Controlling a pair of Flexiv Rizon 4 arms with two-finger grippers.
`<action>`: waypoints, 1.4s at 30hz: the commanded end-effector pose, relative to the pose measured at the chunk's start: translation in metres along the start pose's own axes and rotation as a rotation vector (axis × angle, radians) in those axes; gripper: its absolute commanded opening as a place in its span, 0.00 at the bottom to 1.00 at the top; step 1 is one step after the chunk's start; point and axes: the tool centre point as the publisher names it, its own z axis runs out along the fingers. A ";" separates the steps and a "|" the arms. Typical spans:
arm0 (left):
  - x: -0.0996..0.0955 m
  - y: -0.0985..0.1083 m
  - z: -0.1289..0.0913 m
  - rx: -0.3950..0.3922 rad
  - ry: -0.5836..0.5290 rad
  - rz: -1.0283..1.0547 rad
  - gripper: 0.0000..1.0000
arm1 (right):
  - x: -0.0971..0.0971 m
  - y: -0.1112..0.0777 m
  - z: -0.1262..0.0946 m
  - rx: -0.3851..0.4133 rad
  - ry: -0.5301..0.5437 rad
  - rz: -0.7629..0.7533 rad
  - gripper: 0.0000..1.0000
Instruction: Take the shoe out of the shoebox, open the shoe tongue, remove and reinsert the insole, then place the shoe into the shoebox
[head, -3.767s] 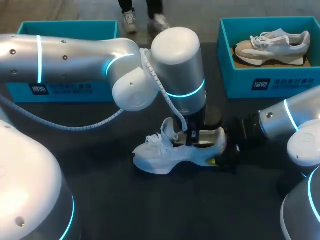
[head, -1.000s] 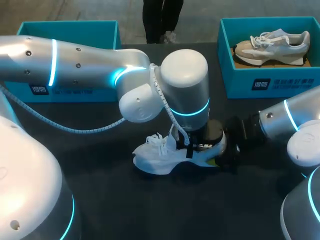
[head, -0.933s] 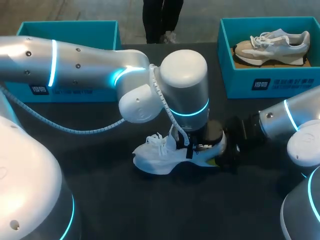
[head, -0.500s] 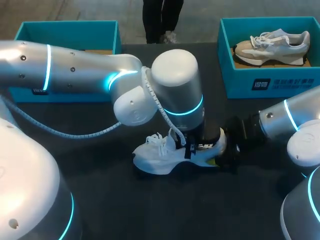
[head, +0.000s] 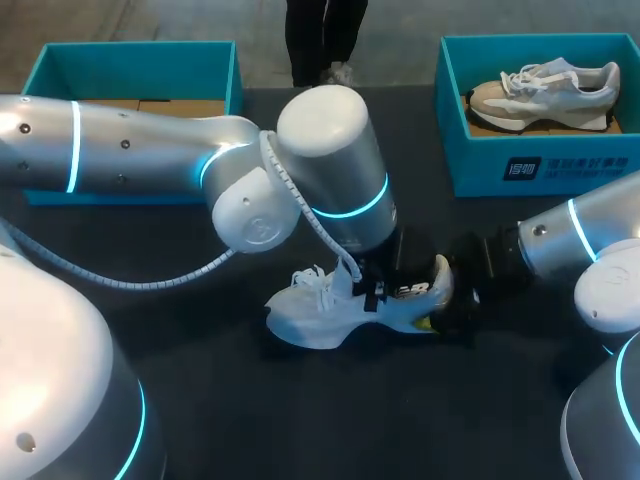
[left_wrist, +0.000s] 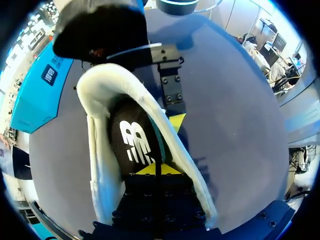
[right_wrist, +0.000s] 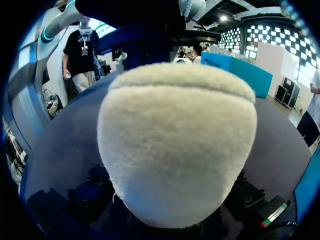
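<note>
While the shoe (head: 330, 310) lies on the table (head: 300, 420), toe at 9 o'clock, heel at 3, the right gripper (head: 437, 300) clamps its heel. The left gripper (left_wrist: 155, 169) sits inside, tips together on the insole (left_wrist: 132, 142); whether they pinch it is unclear.

Dark table (head: 330, 420), white shoe (head: 315, 312) at its middle, left shoebox (head: 140, 70) and right shoebox (head: 560, 165) along its far edge.
</note>
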 end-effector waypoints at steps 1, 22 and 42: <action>0.001 0.004 -0.014 0.013 0.011 0.004 0.00 | 0.000 -0.004 0.007 0.004 -0.001 0.001 0.00; -0.001 0.021 -0.034 0.088 0.028 -0.036 0.00 | 0.000 -0.004 0.007 0.004 -0.001 0.001 0.00; -0.006 -0.007 -0.061 0.212 -0.019 -0.009 0.00 | 0.000 -0.004 0.007 0.004 -0.001 0.001 0.00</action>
